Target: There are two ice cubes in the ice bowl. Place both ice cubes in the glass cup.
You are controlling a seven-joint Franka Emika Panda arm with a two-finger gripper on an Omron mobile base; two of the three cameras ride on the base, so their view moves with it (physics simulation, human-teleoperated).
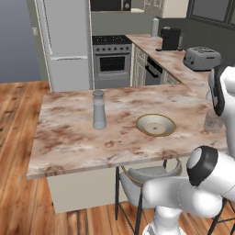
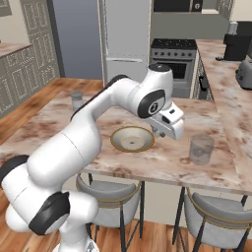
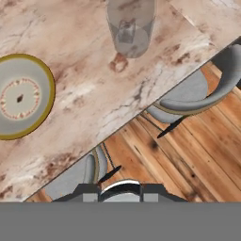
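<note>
Now the ice bowl (image 3: 19, 96) sits empty mid-counter (image 1: 69, 137), while the glass cup (image 3: 130, 26) near the front edge shows one pale ice cube (image 3: 126, 33) inside. Open and empty, the hand (image 2: 170, 129) hovers between them. Ice is likely slick and light: pinch flat faces.

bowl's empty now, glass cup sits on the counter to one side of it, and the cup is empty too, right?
Not quite: the glass cup isn't empty. The hand view shows a pale ice cube inside it. The rest holds: the ice bowl has nothing in it, and the cup stands on the counter off to one side of the bowl.
</note>
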